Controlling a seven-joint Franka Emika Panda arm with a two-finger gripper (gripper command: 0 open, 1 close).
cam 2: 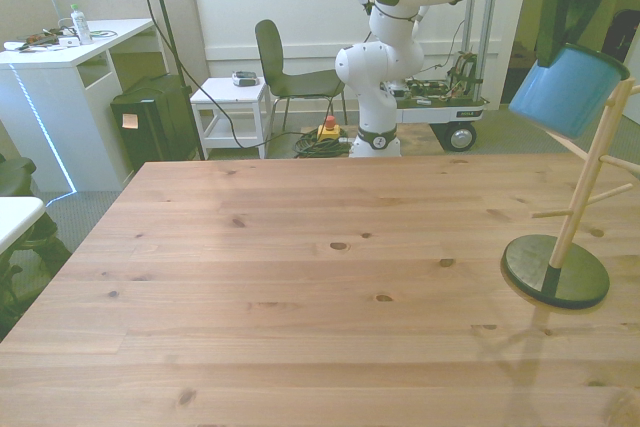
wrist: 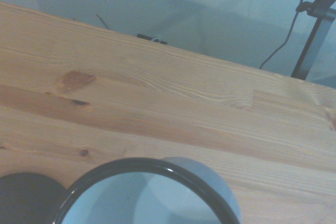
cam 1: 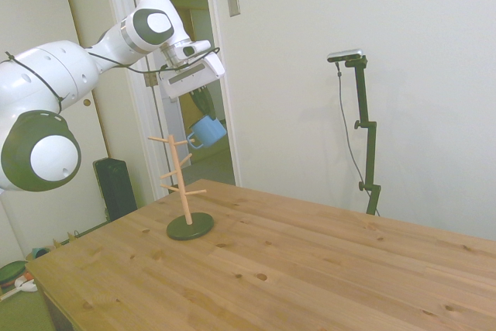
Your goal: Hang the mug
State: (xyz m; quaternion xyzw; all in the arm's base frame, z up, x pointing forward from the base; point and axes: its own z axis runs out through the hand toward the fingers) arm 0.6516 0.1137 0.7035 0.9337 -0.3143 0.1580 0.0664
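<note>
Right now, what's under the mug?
The mug hangs in the air, tilted, beside the wooden rack's upper pegs. Below it the wrist view shows bare table and an edge of the rack's dark base. The mug body hides whatever lies directly beneath.

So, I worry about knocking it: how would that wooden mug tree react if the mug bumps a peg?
The mug tree looks tall and thin on a small round dark base, so it would probably tip or slide. Its thin pegs look light, perhaps breakable. The mug, held beside its top pegs, looks rigid and would not cushion contact.
</note>
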